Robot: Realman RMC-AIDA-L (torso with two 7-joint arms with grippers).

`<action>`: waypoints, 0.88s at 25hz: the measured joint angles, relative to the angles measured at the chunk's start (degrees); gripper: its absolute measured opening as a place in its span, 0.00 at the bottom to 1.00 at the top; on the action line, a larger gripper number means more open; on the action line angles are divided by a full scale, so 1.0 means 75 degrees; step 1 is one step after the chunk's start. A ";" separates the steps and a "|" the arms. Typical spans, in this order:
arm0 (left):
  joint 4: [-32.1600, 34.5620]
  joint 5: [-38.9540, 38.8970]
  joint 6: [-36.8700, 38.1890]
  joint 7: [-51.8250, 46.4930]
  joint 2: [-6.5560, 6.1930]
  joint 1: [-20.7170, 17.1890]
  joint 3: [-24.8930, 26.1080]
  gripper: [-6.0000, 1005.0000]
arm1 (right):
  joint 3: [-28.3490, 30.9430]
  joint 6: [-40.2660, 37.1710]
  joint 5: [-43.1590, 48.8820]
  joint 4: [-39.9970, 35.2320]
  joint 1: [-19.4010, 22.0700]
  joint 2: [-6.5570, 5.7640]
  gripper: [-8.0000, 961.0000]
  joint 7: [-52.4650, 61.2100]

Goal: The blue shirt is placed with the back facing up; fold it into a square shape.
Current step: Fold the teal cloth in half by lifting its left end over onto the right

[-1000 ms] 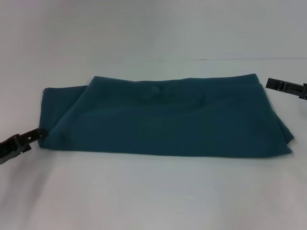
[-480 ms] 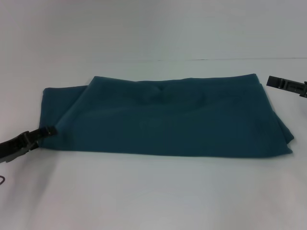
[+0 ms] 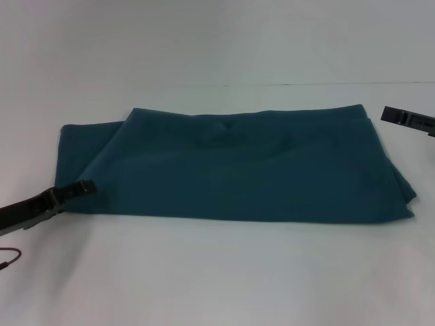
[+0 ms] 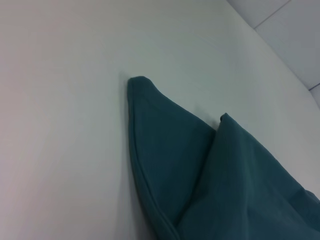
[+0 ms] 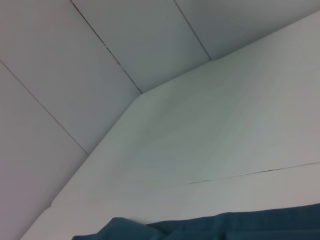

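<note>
The blue shirt [image 3: 231, 166] lies flat on the white table [image 3: 217, 272], already folded into a wide band; its long axis runs left to right across the scene, so the fold still owed, by my judgement, is one that brings one short end over toward the other. The left gripper [image 3: 85, 187] sits low at the shirt's near left corner, its tip over the cloth edge, the shirt stretching away to its right; it is plainly the nearer arm to a graspable corner. Its jaws are not closed on fabric, but whether they are parted or shut cannot be told from these views; the left wrist view shows only the pointed left end of the shirt [image 4: 170, 165] on the table. The right gripper [image 3: 408, 119] hangs just off the far right corner, apart from the cloth; its opening likewise cannot be told.
</note>
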State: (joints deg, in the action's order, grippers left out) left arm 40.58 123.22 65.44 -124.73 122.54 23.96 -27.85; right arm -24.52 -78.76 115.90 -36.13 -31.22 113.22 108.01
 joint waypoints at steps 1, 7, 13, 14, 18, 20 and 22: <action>-0.0019 0.0000 -0.0005 0.0004 -0.0003 0.0017 -0.0025 0.89 | 0.0000 -0.0001 -0.0003 0.0000 0.0001 -0.0001 0.97 0.0000; -0.0033 0.0000 -0.0027 0.0011 -0.0003 0.0076 -0.0129 0.89 | 0.0000 -0.0001 -0.0012 0.0000 0.0015 -0.0004 0.97 0.0000; -0.0031 0.0000 -0.0107 0.0006 -0.0002 0.0085 -0.0282 0.87 | 0.0000 0.0001 -0.0012 0.0000 0.0014 -0.0004 0.97 0.0000; -0.0029 -0.0001 -0.0148 -0.0006 -0.0002 0.0086 -0.0290 0.86 | -0.0001 0.0002 -0.0012 0.0000 0.0014 -0.0003 0.97 0.0000; -0.0004 -0.0001 -0.0320 0.0061 -0.0002 0.0077 -0.0295 0.81 | -0.0001 0.0001 -0.0021 0.0000 0.0016 -0.0004 0.97 0.0000; 0.0015 -0.0001 -0.0364 0.0109 -0.0002 0.0069 -0.0294 0.79 | -0.0001 -0.0002 -0.0027 0.0000 0.0026 -0.0004 0.97 0.0000; 0.0023 0.0020 -0.0418 0.0113 -0.0002 0.0068 -0.0294 0.76 | -0.0001 -0.0006 -0.0033 0.0001 0.0031 -0.0004 0.97 0.0000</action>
State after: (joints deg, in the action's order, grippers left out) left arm 40.76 123.37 62.30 -123.88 122.52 24.47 -30.06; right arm -24.52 -78.80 115.65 -36.12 -30.98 113.19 108.01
